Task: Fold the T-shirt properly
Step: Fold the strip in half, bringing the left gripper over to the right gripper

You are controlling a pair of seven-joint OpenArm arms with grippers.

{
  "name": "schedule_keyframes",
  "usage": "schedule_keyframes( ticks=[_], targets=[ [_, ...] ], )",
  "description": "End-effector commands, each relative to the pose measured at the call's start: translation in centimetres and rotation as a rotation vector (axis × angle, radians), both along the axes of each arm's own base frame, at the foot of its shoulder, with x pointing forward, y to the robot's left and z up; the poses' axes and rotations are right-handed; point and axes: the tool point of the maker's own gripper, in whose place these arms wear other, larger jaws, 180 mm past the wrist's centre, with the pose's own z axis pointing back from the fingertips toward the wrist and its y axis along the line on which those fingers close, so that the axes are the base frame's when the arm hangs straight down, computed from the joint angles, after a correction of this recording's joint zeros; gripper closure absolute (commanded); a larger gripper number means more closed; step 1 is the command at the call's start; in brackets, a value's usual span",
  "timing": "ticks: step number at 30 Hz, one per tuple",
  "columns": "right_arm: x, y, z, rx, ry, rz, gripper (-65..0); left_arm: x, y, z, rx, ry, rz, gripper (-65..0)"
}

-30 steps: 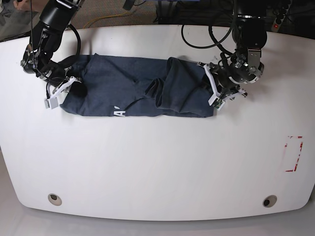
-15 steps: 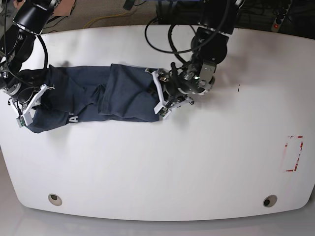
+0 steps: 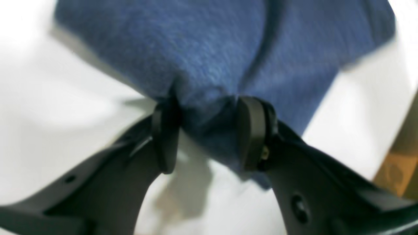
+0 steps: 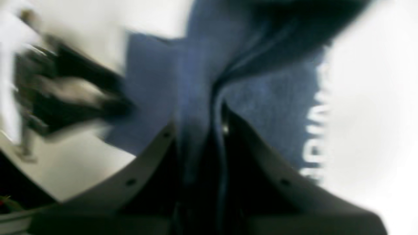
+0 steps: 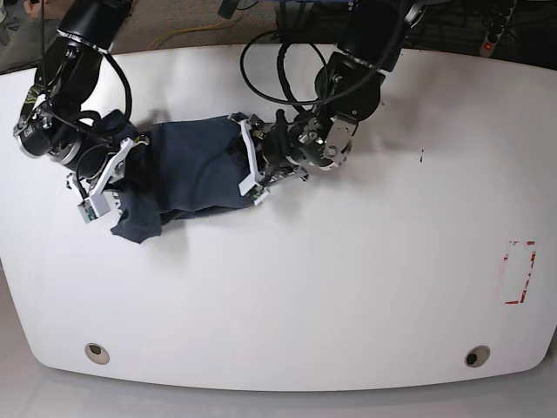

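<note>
The T-shirt (image 5: 187,178) lies bunched on the white table (image 5: 348,287), in the far-left part of the surface as the base view shows it. Against the frame half a second earlier, the cloth occupies a much shorter span — its two ends have been brought toward each other, and folds now stack near the middle.

Left gripper (image 5: 251,170): positioned at the shirt's right-hand edge in the base view, further to the left than before. The left wrist view shows both black fingers (image 3: 253,130) clamped on a gathered pinch of blue fabric (image 3: 209,65), with cloth filling the gap between them.

Right gripper (image 5: 97,185): positioned at the shirt's left-hand end in the base view, shifted inward and slightly upward from its earlier place near the table's edge. The right wrist view, though blurred, shows the jaws drawn together on a ridge of cloth (image 4: 202,98); white lettering (image 4: 315,130) runs along the fabric's edge to one side.

One corner of the shirt (image 5: 137,228) hangs out below the right gripper and rests on the table — the corner is dark and shows a bit of white lettering at its left edge.
</note>
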Motion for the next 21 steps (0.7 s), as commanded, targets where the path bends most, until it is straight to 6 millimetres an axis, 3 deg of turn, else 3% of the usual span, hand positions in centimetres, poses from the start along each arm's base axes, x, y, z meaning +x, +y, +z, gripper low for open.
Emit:
schedule_keyframes(
  ticks=[1, 4, 11, 15, 17, 21],
  targets=[
    [0.7, 0.7, 1.5, 0.035, -0.062, 0.004, 0.0, -0.2, 0.0, -0.5, 0.016, 0.018, -0.009, -26.1],
    [0.6, 2.8, 1.1, 0.113, -0.062, 0.006, 0.0, 0.6, 0.1, -0.5, 0.019, 0.013, -0.005, -26.1],
    [0.9, 5.5, 0.0, 0.141, -0.043, 0.045, 0.0, 0.8, 0.1, -0.5, 0.020, 0.015, -0.004, -26.1],
    [1.2, 7.0, -1.1, 0.078, -0.031, 0.087, -21.1, 0.9, 0.1, -0.3, 0.016, 0.010, -0.005, -26.1],
    [1.2, 7.2, -1.7, 0.024, -0.022, 0.105, -35.4, 0.9, 0.1, -0.3, 0.014, 0.010, -0.005, -26.1],
    [1.2, 7.0, -2.3, -0.034, -0.012, 0.109, -54.4, 1.7, 0.9, -0.2, 0.005, 0.009, 0.030, -26.1]
  ],
)
